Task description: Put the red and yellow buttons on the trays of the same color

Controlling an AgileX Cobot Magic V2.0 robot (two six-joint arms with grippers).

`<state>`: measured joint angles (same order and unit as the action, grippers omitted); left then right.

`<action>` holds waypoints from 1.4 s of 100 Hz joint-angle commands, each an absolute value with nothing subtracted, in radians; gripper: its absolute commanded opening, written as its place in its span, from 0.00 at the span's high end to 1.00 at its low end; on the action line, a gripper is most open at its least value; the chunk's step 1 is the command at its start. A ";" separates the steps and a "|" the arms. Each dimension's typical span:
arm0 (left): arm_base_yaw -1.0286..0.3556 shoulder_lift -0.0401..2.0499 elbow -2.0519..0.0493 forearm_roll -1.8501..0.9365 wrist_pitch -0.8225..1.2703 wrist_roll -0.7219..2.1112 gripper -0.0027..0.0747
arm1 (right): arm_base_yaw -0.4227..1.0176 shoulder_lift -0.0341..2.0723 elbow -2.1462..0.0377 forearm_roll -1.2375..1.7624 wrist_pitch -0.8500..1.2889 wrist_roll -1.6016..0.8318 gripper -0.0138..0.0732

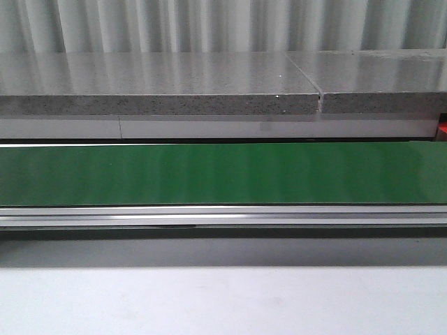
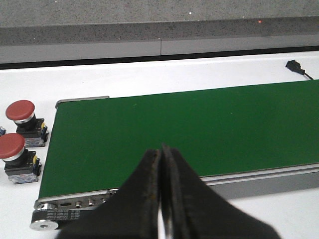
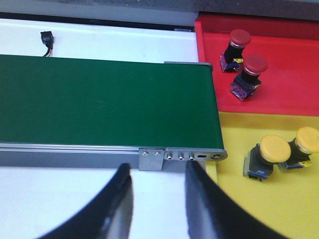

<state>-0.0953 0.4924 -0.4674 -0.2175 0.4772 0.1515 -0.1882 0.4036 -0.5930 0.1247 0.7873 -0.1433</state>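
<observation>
In the left wrist view two red buttons [image 2: 21,113] [image 2: 11,148] stand upright on the white table beside the end of the green belt [image 2: 174,132]. My left gripper [image 2: 162,152] is shut and empty over the belt's near edge. In the right wrist view the red tray [image 3: 289,79] holds two red buttons [image 3: 238,41] [image 3: 251,67], both upright. The yellow tray [image 3: 249,199] holds two yellow buttons [image 3: 273,151] [image 3: 306,141] standing upright. My right gripper [image 3: 157,172] is open and empty above the white table, just short of the belt's end. Neither gripper shows in the front view.
The green belt [image 1: 223,173] runs across the front view with an aluminium rail [image 1: 223,215] in front and a grey stone shelf [image 1: 160,87] behind. A black cable plug [image 2: 295,66] lies on the white table beyond the belt, the same plug [image 3: 47,38] showing in the right wrist view.
</observation>
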 commanded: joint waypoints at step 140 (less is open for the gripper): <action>-0.105 0.493 -0.495 -0.235 0.390 0.151 0.23 | -0.190 0.393 -0.614 0.120 0.724 -0.153 0.92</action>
